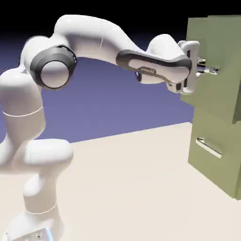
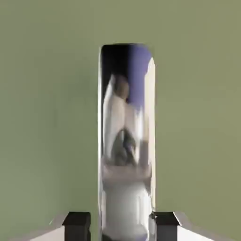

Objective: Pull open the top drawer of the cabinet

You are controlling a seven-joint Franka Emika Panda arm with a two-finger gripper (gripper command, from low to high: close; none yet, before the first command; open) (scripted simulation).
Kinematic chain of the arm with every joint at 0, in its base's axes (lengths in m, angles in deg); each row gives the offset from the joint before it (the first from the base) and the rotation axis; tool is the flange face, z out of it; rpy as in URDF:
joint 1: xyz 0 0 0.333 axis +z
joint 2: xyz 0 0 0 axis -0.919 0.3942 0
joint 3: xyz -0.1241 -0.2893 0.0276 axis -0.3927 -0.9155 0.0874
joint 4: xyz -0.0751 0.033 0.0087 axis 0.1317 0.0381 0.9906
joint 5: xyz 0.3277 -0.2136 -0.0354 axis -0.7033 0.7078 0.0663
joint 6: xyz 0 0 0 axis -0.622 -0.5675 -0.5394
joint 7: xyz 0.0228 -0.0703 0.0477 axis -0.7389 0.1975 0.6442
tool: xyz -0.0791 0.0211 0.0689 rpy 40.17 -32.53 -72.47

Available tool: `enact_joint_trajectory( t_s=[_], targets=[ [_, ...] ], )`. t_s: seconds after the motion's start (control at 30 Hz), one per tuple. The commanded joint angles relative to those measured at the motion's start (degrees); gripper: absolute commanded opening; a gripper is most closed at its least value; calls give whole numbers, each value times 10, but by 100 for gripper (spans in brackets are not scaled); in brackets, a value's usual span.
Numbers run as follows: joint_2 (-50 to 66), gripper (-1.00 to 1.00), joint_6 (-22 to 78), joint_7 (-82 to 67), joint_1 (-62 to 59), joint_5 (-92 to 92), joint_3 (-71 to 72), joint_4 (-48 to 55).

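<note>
The olive-green cabinet (image 1: 217, 175) stands at the exterior view's right. Its top drawer (image 1: 220, 92) has a front that sits slightly forward of the lower one. My gripper (image 1: 204, 68) reaches level from the left and is around the top drawer's silver bar handle (image 1: 212, 70). In the hand view the handle (image 2: 126, 136) runs up the middle as a shiny bar that mirrors the arm. The dark fingertips (image 2: 77, 226) sit on either side of it, but the gripper (image 2: 123, 228) is not yet shut on it. The green drawer front (image 2: 42, 117) fills the rest of that view.
The lower drawer carries its own silver bar handle (image 1: 208, 147). The beige table (image 1: 132, 188) stretches from the robot's base to the cabinet's foot. My white arm (image 1: 94, 37) arches across the upper part of the exterior view.
</note>
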Motion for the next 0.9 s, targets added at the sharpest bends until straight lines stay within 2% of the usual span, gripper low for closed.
enact_joint_trajectory(
  t_s=[0.0, 0.4, 0.67, 0.7, 0.87],
  targets=[
    [-9, -100, 3, -13, -19, -7, 21, -10],
    [-216, -100, 59, -230, -244, -130, 264, -223],
    [-371, -100, 42, -321, -394, -218, 391, -374],
    [-371, 100, 42, -321, -394, -218, 391, -374],
    [-452, 100, 4, -365, -476, -278, 446, -439]
  ],
)
